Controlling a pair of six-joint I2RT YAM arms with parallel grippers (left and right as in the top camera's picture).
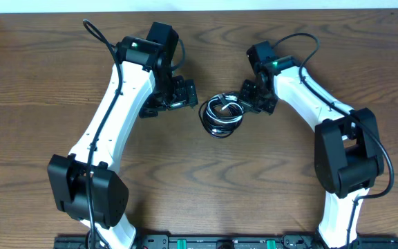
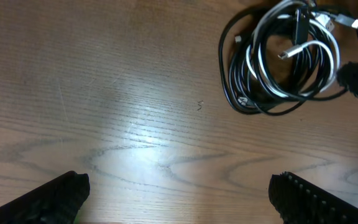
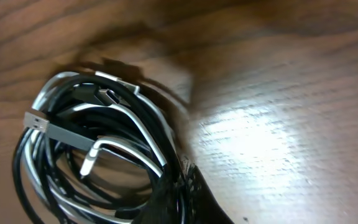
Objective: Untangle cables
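My right end effector (image 1: 244,104) is pinched together on the right-hand rim of the cables (image 1: 221,114). In the right wrist view a few black strands run straight into its dark tip (image 3: 178,190), so I judge that I am gripping the bundle's edge rather than only touching it. Exactly how many strands sit between the pads I cannot tell.

The cables lie on the worktop (image 1: 47,69) between my two arms, wound into one loose coil. Most are black, and a white cord (image 2: 260,68) is looped through them. A metal plug (image 3: 37,120) sticks out at the coil's rim. Nothing has been pulled free yet, so the untangling looks barely begun.

I think the edge grip makes sense. Holding one side of the coil lets me anchor it or draw a loop outward, while the middle is left open for the other arm.

My left end effector (image 1: 191,93) hovers just beside the coil on its left, with its fingers (image 2: 55,198) spread as wide as they go. It holds nothing and has only bare wood beneath it. From there it looks ready to come in and pick a strand from the opposite side.
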